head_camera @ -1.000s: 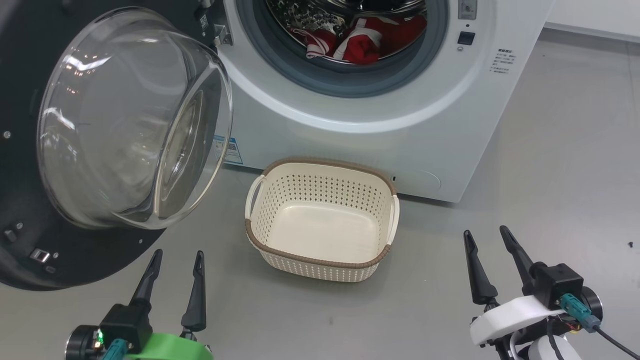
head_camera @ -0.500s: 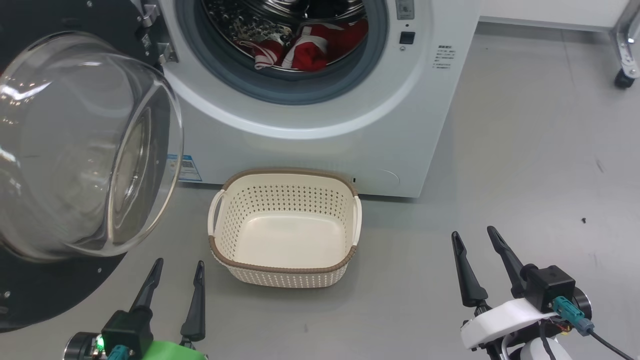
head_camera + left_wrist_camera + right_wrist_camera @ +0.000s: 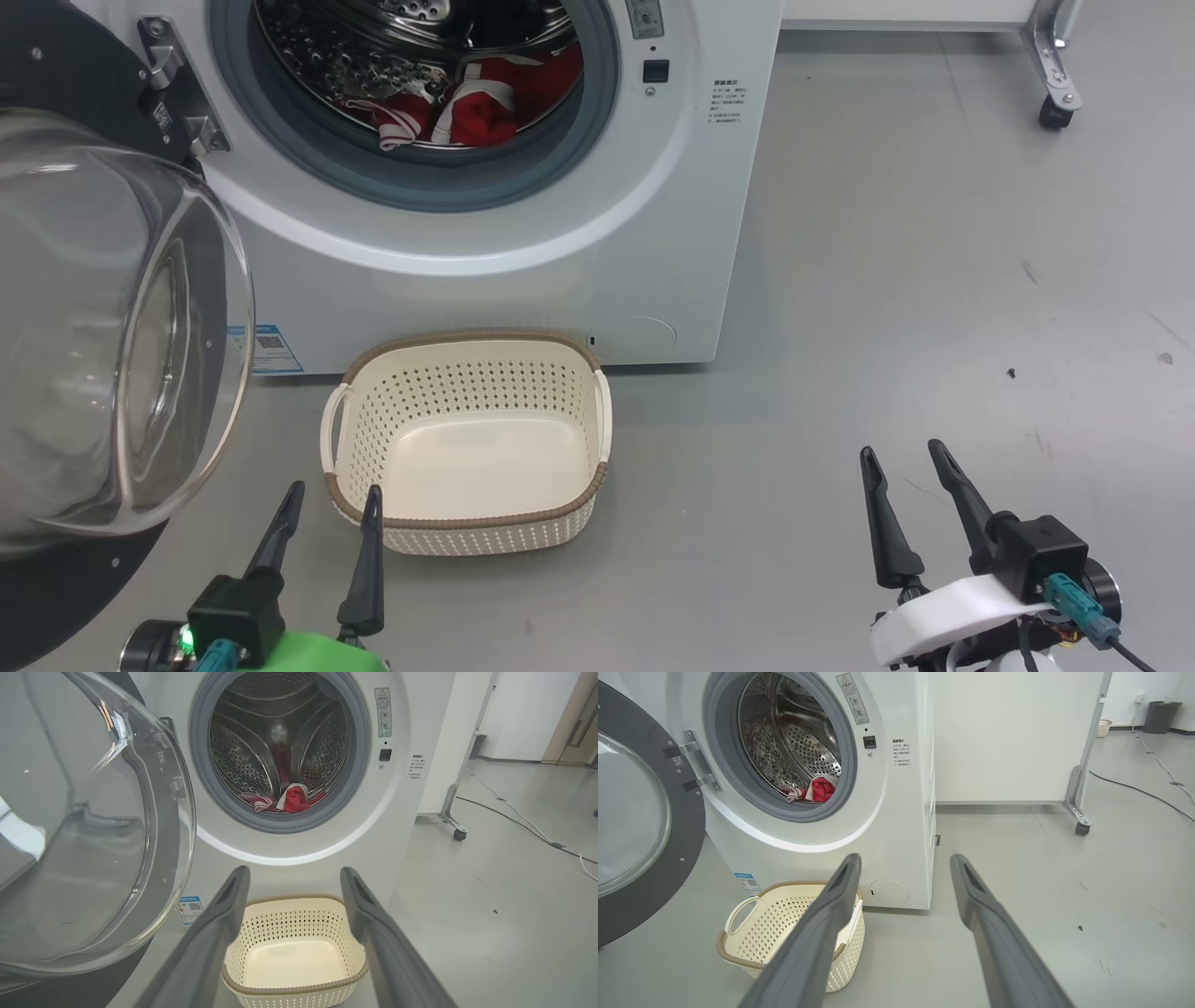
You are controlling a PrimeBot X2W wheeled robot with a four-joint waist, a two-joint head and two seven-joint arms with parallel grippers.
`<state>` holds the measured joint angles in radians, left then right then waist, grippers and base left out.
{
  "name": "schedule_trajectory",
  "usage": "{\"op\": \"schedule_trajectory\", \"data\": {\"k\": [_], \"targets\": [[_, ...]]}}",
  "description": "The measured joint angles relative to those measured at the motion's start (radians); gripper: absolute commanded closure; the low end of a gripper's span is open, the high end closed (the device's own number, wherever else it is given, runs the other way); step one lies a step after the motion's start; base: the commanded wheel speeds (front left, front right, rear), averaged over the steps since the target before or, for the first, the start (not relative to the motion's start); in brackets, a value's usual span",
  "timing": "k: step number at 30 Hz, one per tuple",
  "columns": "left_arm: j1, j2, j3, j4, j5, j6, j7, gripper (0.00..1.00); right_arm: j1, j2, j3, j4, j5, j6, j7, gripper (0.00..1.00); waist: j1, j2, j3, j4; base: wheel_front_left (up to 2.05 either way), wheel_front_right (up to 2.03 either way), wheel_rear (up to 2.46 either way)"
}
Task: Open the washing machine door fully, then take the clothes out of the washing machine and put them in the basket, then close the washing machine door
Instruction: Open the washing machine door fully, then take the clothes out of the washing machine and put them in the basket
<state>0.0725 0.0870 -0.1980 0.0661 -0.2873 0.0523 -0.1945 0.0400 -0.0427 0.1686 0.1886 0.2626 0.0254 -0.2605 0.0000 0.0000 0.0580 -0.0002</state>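
The white washing machine [image 3: 523, 280] stands with its door [image 3: 103, 317] swung out to the left, glass bowl bulging forward. Red and white clothes [image 3: 467, 103] lie at the bottom of the steel drum, also seen as clothes [image 3: 289, 800] and clothes [image 3: 815, 789]. The empty cream basket [image 3: 467, 532] sits on the floor in front of the machine. My left gripper [image 3: 331, 499] is open just before the basket's near left corner. My right gripper [image 3: 906, 457] is open over bare floor well to the basket's right. Neither holds anything.
A white panel on castor wheels [image 3: 1080, 828] stands right of the machine. Cables [image 3: 528, 828] run across the grey floor further right. A dark bin [image 3: 1160, 716] stands far back. The open door [image 3: 93, 849] takes up the space at my left.
The head camera has turned to the right, so the machine, door and basket sit further left in the picture. Both grippers stay open and have moved to the right too.
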Motion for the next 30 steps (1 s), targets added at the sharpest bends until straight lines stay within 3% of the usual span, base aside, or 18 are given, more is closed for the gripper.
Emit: {"op": "schedule_trajectory", "data": {"k": [30], "targets": [[0.010,0.001,-0.005,0.001,-0.003,0.000,0.035,0.00,0.032,0.001,-0.006,-0.021,0.001,-0.021,0.000,0.00,0.0000,0.0000,-0.023,-0.015,0.00,0.00,0.00]]}}
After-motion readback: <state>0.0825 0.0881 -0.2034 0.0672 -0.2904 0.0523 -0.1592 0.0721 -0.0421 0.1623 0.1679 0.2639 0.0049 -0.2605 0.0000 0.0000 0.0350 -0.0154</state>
